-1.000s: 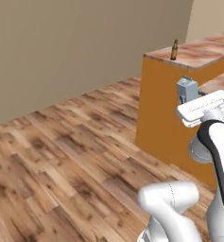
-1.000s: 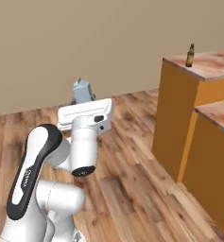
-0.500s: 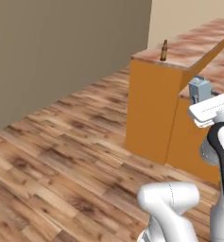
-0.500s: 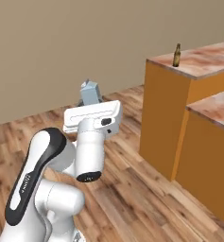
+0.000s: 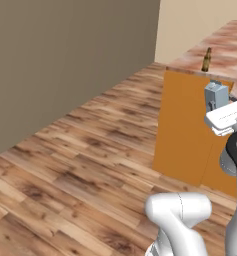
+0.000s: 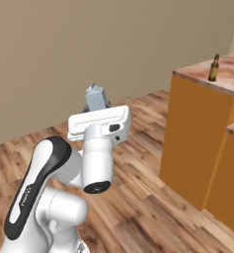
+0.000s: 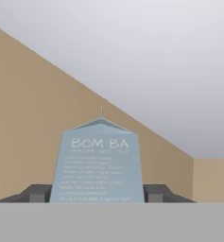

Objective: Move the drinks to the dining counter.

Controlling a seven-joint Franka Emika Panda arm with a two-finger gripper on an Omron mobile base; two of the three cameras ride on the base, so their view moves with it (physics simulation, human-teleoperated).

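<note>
The jaws grip the pale blue-grey gable-topped carton (image 7: 100,163) upright, well short of the orange-sided marble-topped surface (image 6: 195,133) where what looks like a small brown bottle (image 6: 214,68) stands.

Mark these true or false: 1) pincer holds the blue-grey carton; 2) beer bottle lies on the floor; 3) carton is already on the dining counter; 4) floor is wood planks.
1) True: the pincer is shut on the carton, one finger on each side.
2) False: the beer bottle stands upright on the dining counter.
3) False: the carton is carried in the air above the arm, short of the counter.
4) True: the floor is wood planks.
</note>
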